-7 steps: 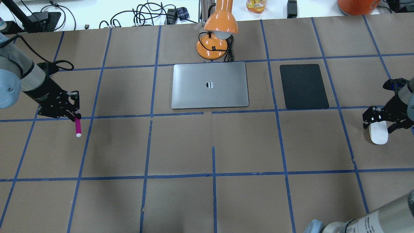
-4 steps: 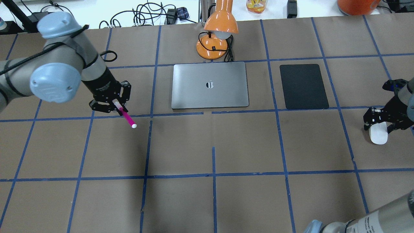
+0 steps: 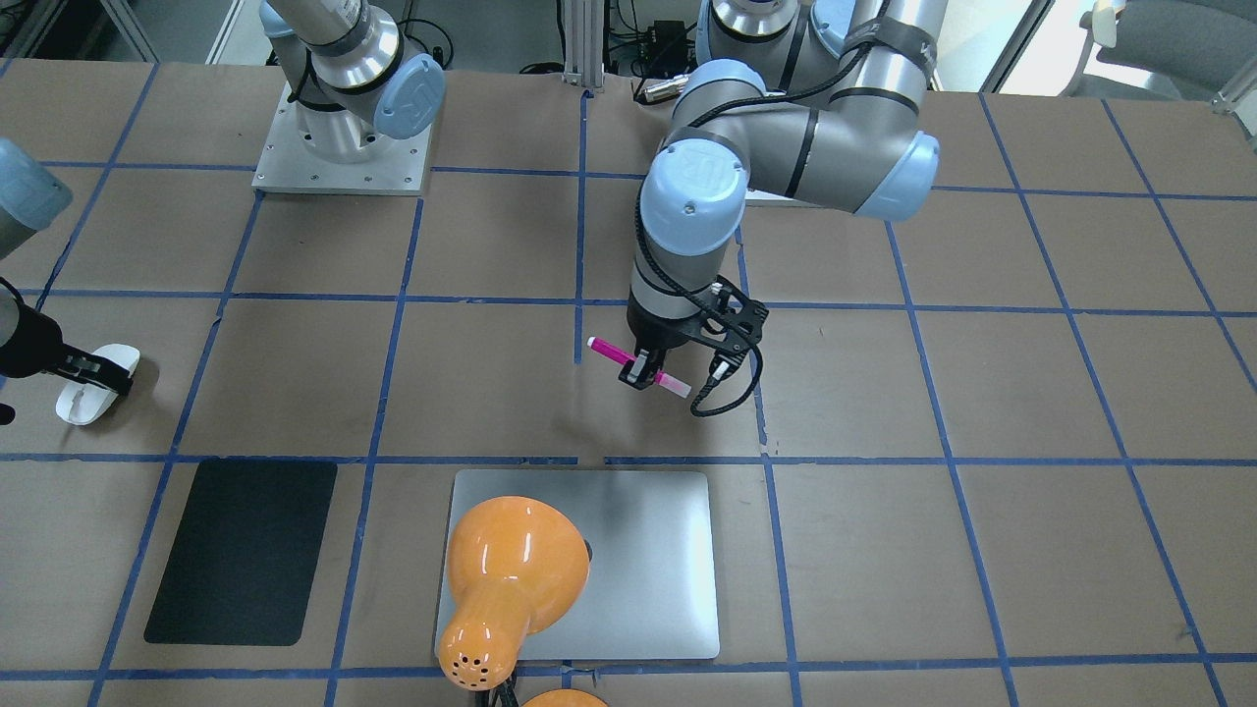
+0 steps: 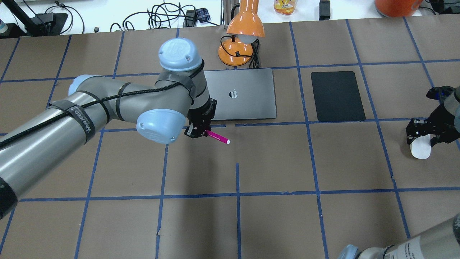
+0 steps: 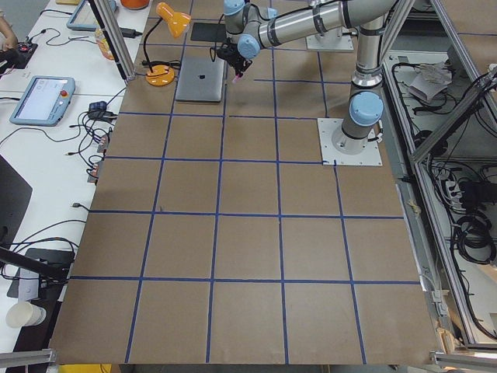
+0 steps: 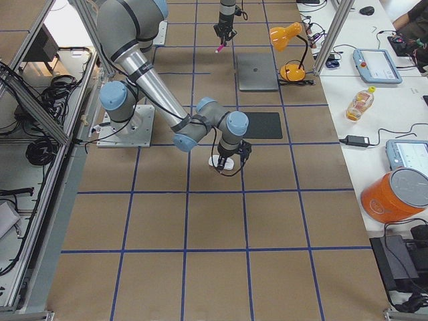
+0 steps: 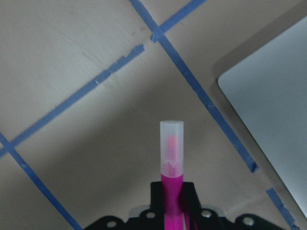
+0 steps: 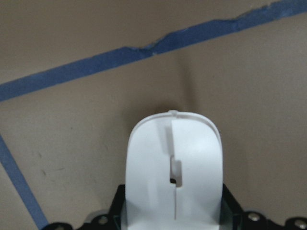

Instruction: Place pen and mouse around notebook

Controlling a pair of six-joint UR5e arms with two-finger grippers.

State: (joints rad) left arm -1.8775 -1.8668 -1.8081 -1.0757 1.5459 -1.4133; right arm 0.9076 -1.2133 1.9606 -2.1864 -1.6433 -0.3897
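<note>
Pink pen (image 4: pixel 219 138) sits pinched in our left claw (image 4: pixel 198 131), cap end pointing left, just beside the near edge of the grey notebook (image 4: pixel 244 97). Our right claw (image 4: pixel 420 138) grips the white mouse (image 4: pixel 420 151), well apart from the notebook.

Around the silver-grey metal notebook (image 4: pixel 248 104), the orange desk lamp (image 4: pixel 234 54) is standing at 12 o'clock, the black rectangular mat (image 4: pixel 337 96) lying at 3

There is one pink pen (image 4: pixel 217 137), one white mouse (image 4: pixel 420 151), one grey notebook (image 4: pixel 248 97), one black mat (image 4: pixel 337 96), one orange lamp (image 4: pixel 245 32), and two robot arms, a left one (image 4: pixel 107 104) and a right one (image 4: pixel 413 248)
</note>
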